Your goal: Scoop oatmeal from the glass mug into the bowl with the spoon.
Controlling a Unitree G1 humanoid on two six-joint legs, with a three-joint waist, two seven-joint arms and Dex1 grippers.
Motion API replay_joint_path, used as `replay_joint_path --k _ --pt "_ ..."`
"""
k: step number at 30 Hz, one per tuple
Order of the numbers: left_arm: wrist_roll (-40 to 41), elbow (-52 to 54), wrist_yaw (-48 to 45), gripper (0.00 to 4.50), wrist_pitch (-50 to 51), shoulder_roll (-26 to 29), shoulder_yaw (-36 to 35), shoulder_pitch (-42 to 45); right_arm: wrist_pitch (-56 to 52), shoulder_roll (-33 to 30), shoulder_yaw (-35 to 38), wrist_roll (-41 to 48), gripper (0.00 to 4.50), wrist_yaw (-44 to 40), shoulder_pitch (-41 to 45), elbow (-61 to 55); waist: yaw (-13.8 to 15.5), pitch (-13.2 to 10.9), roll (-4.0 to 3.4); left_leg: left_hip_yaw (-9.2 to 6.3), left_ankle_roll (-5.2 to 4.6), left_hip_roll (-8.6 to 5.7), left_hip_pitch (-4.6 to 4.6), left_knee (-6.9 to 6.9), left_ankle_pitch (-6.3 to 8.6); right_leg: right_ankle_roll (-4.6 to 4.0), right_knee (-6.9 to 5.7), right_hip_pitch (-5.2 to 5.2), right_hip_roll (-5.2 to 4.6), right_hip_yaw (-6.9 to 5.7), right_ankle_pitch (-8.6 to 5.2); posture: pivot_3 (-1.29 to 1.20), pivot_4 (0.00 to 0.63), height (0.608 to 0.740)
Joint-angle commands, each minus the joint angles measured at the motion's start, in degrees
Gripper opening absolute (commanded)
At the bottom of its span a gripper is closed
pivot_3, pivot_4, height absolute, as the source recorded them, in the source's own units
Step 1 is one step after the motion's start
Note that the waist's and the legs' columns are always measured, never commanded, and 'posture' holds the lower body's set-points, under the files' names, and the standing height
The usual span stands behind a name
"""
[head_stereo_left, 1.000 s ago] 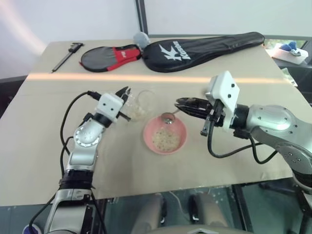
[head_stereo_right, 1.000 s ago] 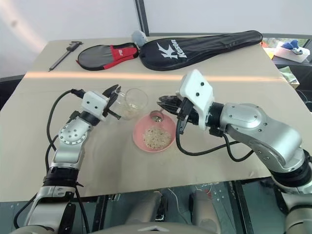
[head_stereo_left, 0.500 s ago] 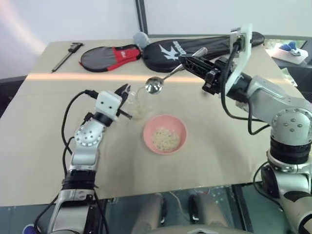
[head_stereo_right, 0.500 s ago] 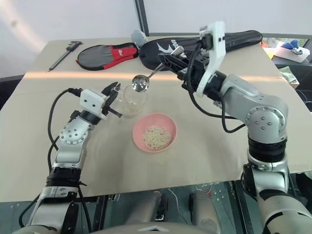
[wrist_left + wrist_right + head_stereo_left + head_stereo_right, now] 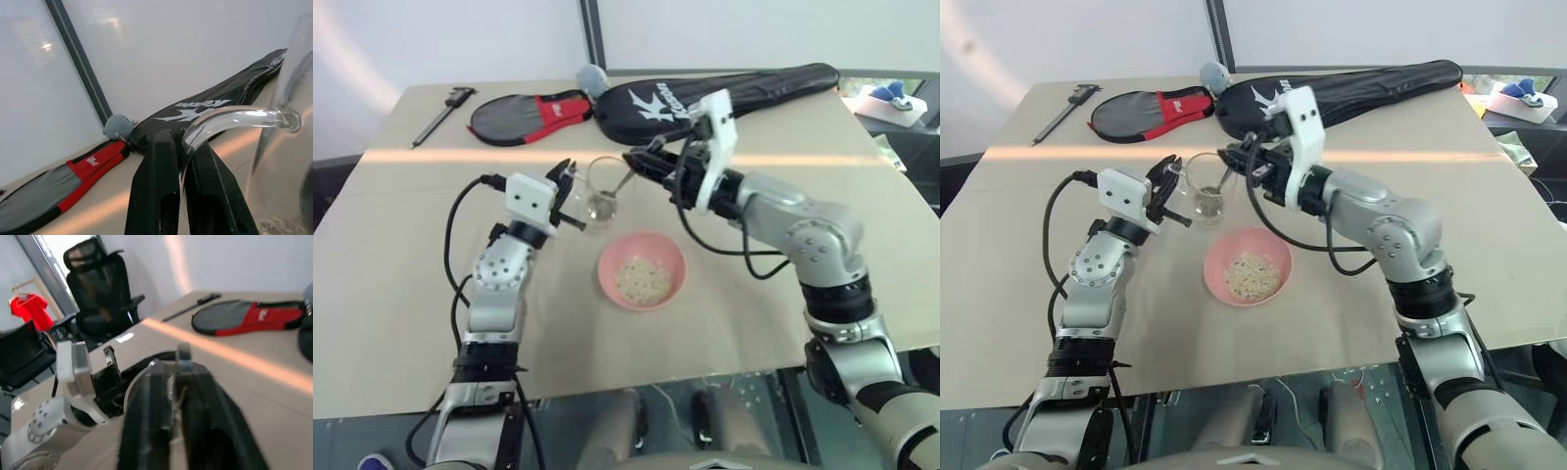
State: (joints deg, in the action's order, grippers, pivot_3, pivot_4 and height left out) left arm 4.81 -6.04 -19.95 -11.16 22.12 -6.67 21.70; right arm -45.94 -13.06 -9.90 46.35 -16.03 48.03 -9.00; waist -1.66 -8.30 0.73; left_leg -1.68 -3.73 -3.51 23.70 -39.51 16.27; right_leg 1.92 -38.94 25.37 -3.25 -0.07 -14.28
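Left eye view: left hand [image 5: 566, 192] clamped on glass mug [image 5: 602, 194] handle, right hand [image 5: 636, 164] gripping spoon [image 5: 619, 186] inside mug

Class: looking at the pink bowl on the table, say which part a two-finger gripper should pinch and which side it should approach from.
Pinch the bowl by its thin rim, one finger inside and one outside, coming from above on the near right edge. Its wide round body gives no other hold, and the glass mug and both grippers crowd the far left.

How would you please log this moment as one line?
left gripper: shut on glass mug handle | right gripper: spoon in mug | bowl: holds oatmeal
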Motion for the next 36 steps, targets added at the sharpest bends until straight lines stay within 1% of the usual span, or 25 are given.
replay_joint_path --k 1,4,5,7,10,11,15,17,19,21,24,30,34,36 --pt "1.8 3.3 2.0 0.00 0.9 -1.1 -1.7 0.3 3.8 0.2 0.5 -4.2 2.53 -3.4 2.3 -0.1 0.0 0.0 0.00 -0.02 0.00 -0.02 0.01 -0.02 0.00 0.00 0.01 0.00 -0.01 -0.02 0.00 0.00 0.150 0.740" --pt "3.4 2.4 4.3 0.00 3.2 -2.7 -3.7 0.1 5.6 -2.0 0.1 -7.4 3.92 -7.1 1.4 -2.3 -0.1 0.0 0.00 -0.06 0.00 -0.04 0.02 -0.03 0.00 0.00 0.03 0.00 -0.03 -0.06 0.00 0.00 0.150 0.740" --pt "4.2 1.9 5.1 0.00 4.1 -3.3 -4.6 0.0 6.8 -3.8 -0.5 -8.9 4.26 -9.0 0.4 -4.2 -0.1 0.0 0.00 -0.06 0.00 -0.04 0.02 -0.03 0.00 0.00 0.02 0.00 -0.03 -0.06 0.00 0.00 0.150 0.740" --pt "7.4 -1.4 5.6 0.00 3.6 -4.5 -7.4 0.7 8.9 -7.3 0.1 -9.4 4.26 -13.4 -3.1 -9.1 -0.2 0.0 0.00 -0.09 0.01 -0.02 0.02 -0.03 -0.01 0.00 0.01 0.00 -0.02 -0.07 0.00 0.00 0.150 0.740" --pt "10.1 -5.8 5.2 0.00 3.8 -4.1 -10.8 1.1 13.9 -12.6 1.2 -10.9 4.26 -20.4 -9.6 -13.8 -0.1 0.0 0.02 -0.17 0.02 -0.03 0.05 -0.02 -0.01 0.00 0.08 -0.02 -0.04 -0.12 0.00 0.00 0.150 0.740" --pt "10.3 -6.9 5.2 0.00 3.5 -3.7 -11.4 1.3 14.4 -13.7 1.7 -10.7 4.26 -21.6 -11.1 -14.6 -0.2 0.0 0.01 -0.16 0.02 -0.03 0.04 -0.03 -0.01 0.00 0.08 -0.03 -0.04 -0.12 0.00 0.00 0.150 0.740" --pt "12.2 -15.6 4.6 0.00 -0.3 -2.3 -15.6 3.3 21.4 -21.2 3.2 -16.1 4.26 -26.8 -20.1 -18.3 -0.1 0.0 0.02 -0.14 0.02 -0.02 0.01 -0.05 -0.01 0.00 0.02 -0.04 -0.04 -0.10 0.00 0.00 0.150 0.740" --pt "12.5 -20.1 3.7 0.00 -2.8 -1.3 -16.8 4.5 25.2 -23.4 4.6 -18.0 4.26 -28.6 -25.1 -19.6 0.2 0.0 0.02 -0.16 0.02 -0.02 -0.02 -0.06 -0.01 0.00 0.02 -0.08 -0.04 -0.11 0.00 0.00 0.150 0.740" --pt "12.5 -23.9 2.9 0.00 -4.8 -0.5 -17.5 5.4 27.5 -24.0 6.1 -18.1 4.26 -29.7 -28.3 -20.4 0.5 0.0 0.03 -0.16 0.02 -0.02 -0.03 -0.07 -0.01 0.00 0.04 -0.11 -0.04 -0.12 0.00 0.00 0.150 0.740" --pt "13.4 -27.6 2.0 0.00 -6.5 0.5 -18.9 6.3 29.1 -24.2 9.1 -15.8 4.26 -31.3 -32.4 -21.5 0.8 0.0 0.03 -0.15 0.02 -0.02 -0.03 -0.07 -0.01 0.00 0.04 -0.12 -0.04 -0.10 0.00 0.00 0.150 0.740" --pt "15.5 -30.3 0.9 0.00 -7.8 1.5 -21.0 6.1 31.0 -25.1 12.5 -15.1 4.26 -33.0 -36.9 -22.8 1.1 0.0 0.03 -0.18 0.02 -0.02 -0.03 -0.10 0.00 0.00 0.07 -0.16 -0.05 -0.14 0.00 0.00 0.150 0.740" --pt "16.7 -32.1 -0.2 0.00 -9.0 2.2 -22.3 3.2 30.2 -24.9 14.5 -14.6 4.26 -31.6 -39.2 -24.6 0.9 0.0 0.03 -0.17 0.03 0.01 -0.12 -0.10 0.00 0.00 0.02 -0.19 -0.04 -0.10 0.00 0.00 0.150 0.740" --pt "16.7 -31.9 -0.4 0.00 -9.7 1.5 -21.7 2.4 29.8 -24.1 14.0 -14.8 4.26 -30.5 -40.1 -25.3 1.0 0.0 0.04 -0.17 0.02 0.02 -0.30 -0.09 0.01 0.00 0.09 -0.42 -0.05 -0.10 0.00 0.00 0.150 0.740" --pt "17.1 -31.3 -0.5 0.00 -9.4 1.3 -21.6 2.1 29.8 -23.8 13.4 -15.2 4.26 -30.1 -40.4 -25.6 1.0 0.0 0.04 -0.16 0.01 0.01 -0.58 -0.01 0.02 0.00 0.14 -0.70 -0.05 -0.08 0.00 0.00 0.150 0.740"
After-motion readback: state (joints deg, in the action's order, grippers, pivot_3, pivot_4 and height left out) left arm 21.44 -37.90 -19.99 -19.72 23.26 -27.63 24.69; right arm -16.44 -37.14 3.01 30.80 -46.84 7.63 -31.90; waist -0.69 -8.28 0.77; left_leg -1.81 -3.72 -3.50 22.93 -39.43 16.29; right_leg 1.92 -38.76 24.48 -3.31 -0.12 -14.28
